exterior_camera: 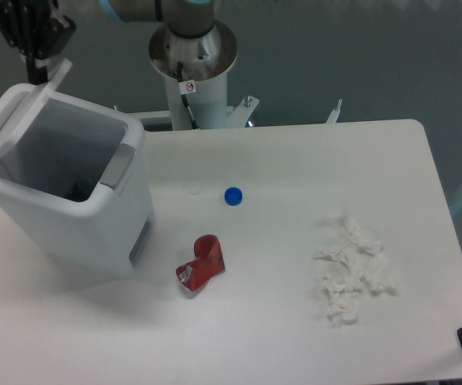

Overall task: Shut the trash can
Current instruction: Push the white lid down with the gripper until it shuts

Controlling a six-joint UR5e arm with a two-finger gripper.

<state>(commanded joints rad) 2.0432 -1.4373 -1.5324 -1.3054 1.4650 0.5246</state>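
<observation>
Camera view from above: the trash can (70, 200) sits at the left of the bench (295, 321), its lid (18, 112) tilted up at the back-left, mouth open. At the top left the dark gripper (34, 48) hangs at the lid's raised edge; whether its jaws are wide or narrow, I cannot tell. On the bench: a blue cap (233, 196), a crumpled red piece (202, 265), white tissue scraps (353, 273).

The black two-finger gripper (35, 44) sits in the upper left of the frame, partly cut off by the top edge. Its fingers (34, 70) point downward. The light blue and grey arm reaches left along the top edge from the grey mount column at upper centre.
</observation>
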